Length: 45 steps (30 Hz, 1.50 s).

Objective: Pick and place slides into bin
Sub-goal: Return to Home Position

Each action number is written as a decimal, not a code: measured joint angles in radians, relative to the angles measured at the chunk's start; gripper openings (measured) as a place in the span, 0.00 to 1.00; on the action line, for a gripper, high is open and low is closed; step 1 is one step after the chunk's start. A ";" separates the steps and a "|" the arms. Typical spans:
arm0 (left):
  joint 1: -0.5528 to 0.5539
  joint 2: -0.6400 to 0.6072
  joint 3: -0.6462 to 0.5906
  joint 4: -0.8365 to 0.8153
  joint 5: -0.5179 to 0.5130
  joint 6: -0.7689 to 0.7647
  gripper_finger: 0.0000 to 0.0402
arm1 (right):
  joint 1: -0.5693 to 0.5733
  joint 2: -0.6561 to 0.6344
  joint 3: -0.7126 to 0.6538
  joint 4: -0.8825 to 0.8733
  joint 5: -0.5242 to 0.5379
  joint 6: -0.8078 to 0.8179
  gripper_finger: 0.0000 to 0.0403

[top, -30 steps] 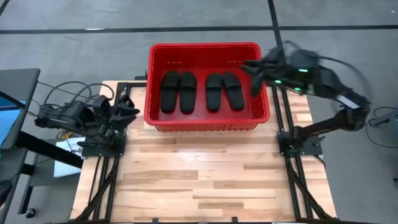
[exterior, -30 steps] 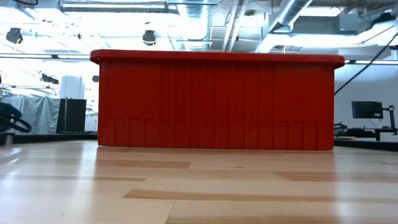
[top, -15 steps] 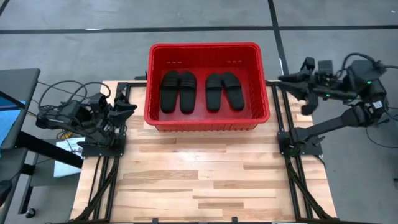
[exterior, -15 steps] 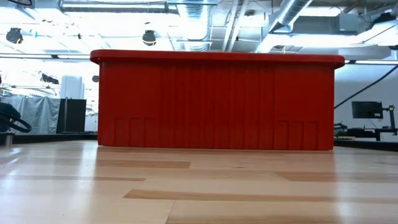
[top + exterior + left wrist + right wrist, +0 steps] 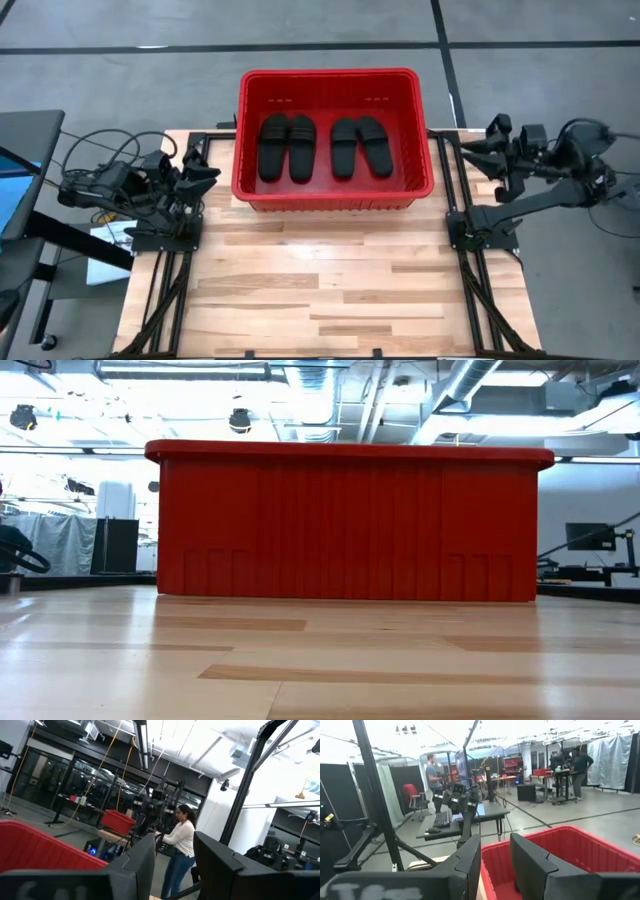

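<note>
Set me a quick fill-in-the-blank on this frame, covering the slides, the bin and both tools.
The red bin holds ____ black slides.
The slides lie side by side as two ____.
The right tool, open, hangs ____ the bin, beyond its right wall.
The left tool, open at the left edge of the table, grips ____.
Missing words: four; pairs; outside; nothing.
</note>
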 joint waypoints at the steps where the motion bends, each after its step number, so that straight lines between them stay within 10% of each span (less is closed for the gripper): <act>1: 0.000 0.000 0.000 0.000 0.000 0.006 0.31 | 0.000 -0.036 -0.044 0.014 -0.001 0.000 0.24; 19: 0.000 0.009 -0.001 -0.100 0.130 0.133 0.31 | 0.000 -0.491 -0.747 0.312 -0.030 0.025 0.24; 26: -0.009 0.029 -0.002 -0.117 0.238 0.125 0.31 | 0.000 -0.509 -0.820 0.364 -0.030 0.031 0.24; 45: -0.234 -0.095 -0.211 -0.106 -0.005 0.216 0.31 | -0.001 -0.515 -0.895 0.409 -0.169 0.100 0.24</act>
